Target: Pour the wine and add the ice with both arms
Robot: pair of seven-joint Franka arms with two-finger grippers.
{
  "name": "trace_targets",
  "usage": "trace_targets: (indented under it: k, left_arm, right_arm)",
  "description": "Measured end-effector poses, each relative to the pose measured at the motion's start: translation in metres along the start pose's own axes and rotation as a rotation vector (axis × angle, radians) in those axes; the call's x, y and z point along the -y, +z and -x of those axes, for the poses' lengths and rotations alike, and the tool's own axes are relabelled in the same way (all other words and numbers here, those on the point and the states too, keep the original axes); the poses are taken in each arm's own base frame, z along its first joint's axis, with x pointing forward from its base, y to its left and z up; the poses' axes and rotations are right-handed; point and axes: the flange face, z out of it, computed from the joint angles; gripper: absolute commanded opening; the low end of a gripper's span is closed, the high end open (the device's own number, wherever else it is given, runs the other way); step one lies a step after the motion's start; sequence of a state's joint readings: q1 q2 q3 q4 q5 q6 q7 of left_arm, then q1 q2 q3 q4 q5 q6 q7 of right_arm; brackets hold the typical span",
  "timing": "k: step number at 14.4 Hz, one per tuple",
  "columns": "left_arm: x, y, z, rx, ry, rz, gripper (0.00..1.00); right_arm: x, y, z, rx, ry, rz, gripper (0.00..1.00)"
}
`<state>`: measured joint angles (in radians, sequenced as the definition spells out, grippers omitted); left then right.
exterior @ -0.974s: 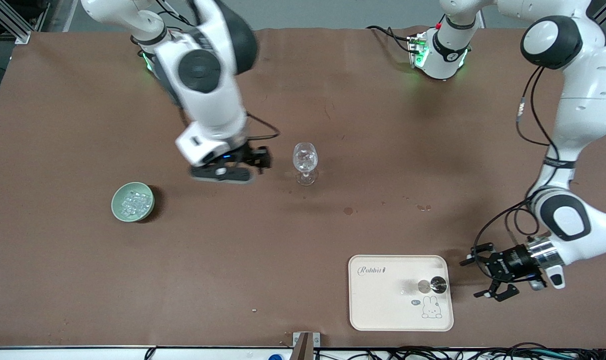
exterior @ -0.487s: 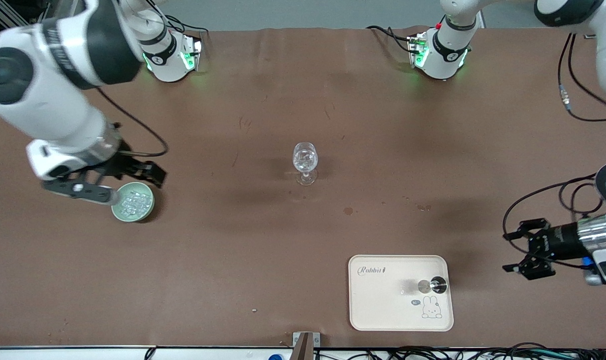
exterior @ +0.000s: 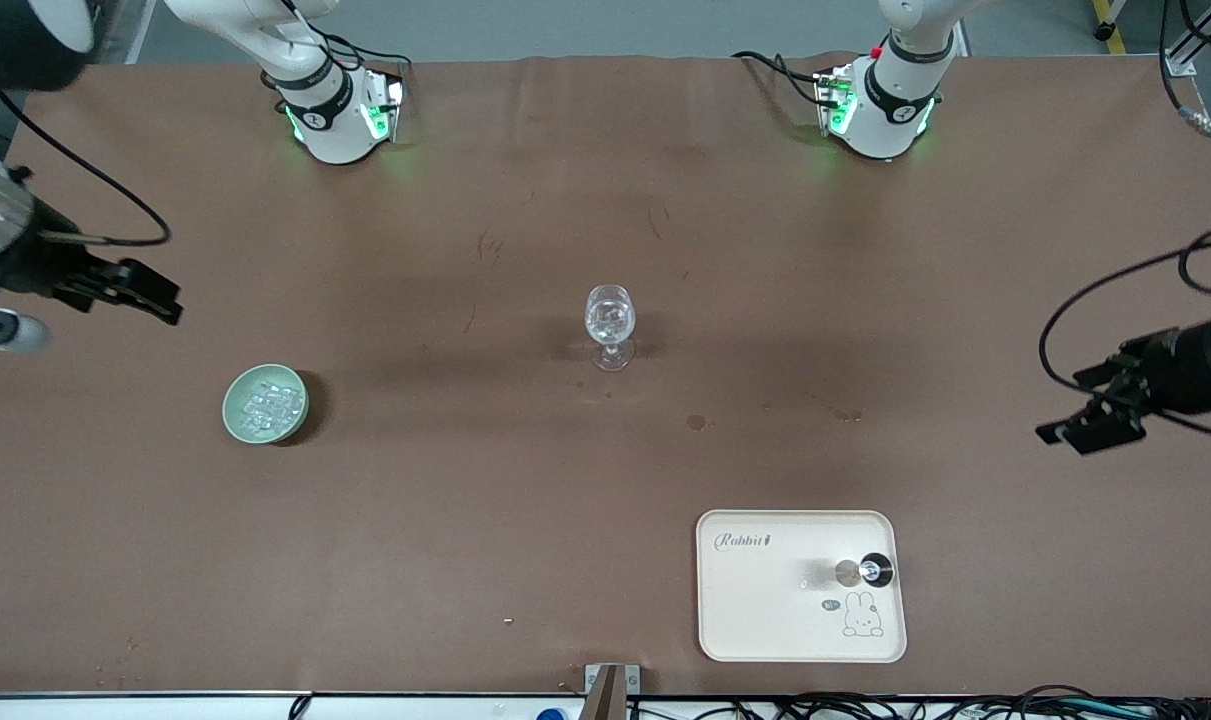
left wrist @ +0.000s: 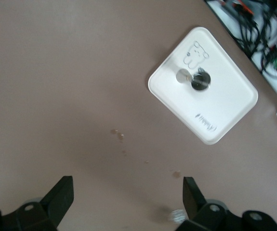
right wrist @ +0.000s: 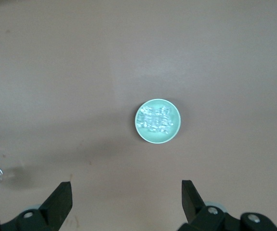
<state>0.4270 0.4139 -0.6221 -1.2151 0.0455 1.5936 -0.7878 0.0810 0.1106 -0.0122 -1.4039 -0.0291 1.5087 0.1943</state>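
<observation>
A clear stemmed glass (exterior: pixel 610 322) stands upright at the table's middle, with glints inside its cup. The pale green bowl (exterior: pixel 265 403) holds several ice cubes (exterior: pixel 268 403) and sits toward the right arm's end; the right wrist view shows the bowl (right wrist: pixel 144 132) and the ice (right wrist: pixel 154 119) from above. My right gripper (exterior: pixel 150 293) is open and empty, up in the air at the right arm's end of the table, its own view (right wrist: pixel 125 198) showing the bowl below. My left gripper (exterior: pixel 1075 405) is open and empty, in the air at the left arm's end (left wrist: pixel 127 197). No wine bottle is in view.
A cream tray (exterior: pixel 765 610) with a rabbit drawing lies near the front edge and carries a small round metal and black piece (exterior: pixel 863 570); the tray also shows in the left wrist view (left wrist: pixel 230 101). Small stains (exterior: pixel 696 422) mark the brown table cover.
The right gripper swung from beside the glass, past the bowl, out to the right arm's end. The left gripper drew away from the tray toward the left arm's end.
</observation>
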Motion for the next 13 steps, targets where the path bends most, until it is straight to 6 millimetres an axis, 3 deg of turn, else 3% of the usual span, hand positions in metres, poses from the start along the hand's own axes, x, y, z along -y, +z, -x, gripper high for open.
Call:
trace_targets:
  k: [2, 4, 9, 13]
  left_arm:
    - [-0.016, -0.024, 0.037, -0.052, 0.164, -0.048, 1.00]
    - [-0.020, -0.038, 0.062, -0.075, 0.294, -0.113, 1.00]
    - [0.001, -0.070, 0.090, -0.086, 0.453, -0.214, 1.00]
    - [0.015, -0.076, 0.116, -0.082, 0.528, -0.243, 1.00]
  right_arm:
    - [-0.016, -0.003, 0.004, 0.022, -0.007, 0.000, 1.00]
    - [-0.023, -0.006, 0.005, 0.029, -0.006, -0.004, 1.00]
    - [-0.027, -0.030, 0.017, 0.036, -0.042, -0.004, 1.00]
    - [-0.031, -0.052, 0.038, 0.026, -0.058, -0.004, 1.00]
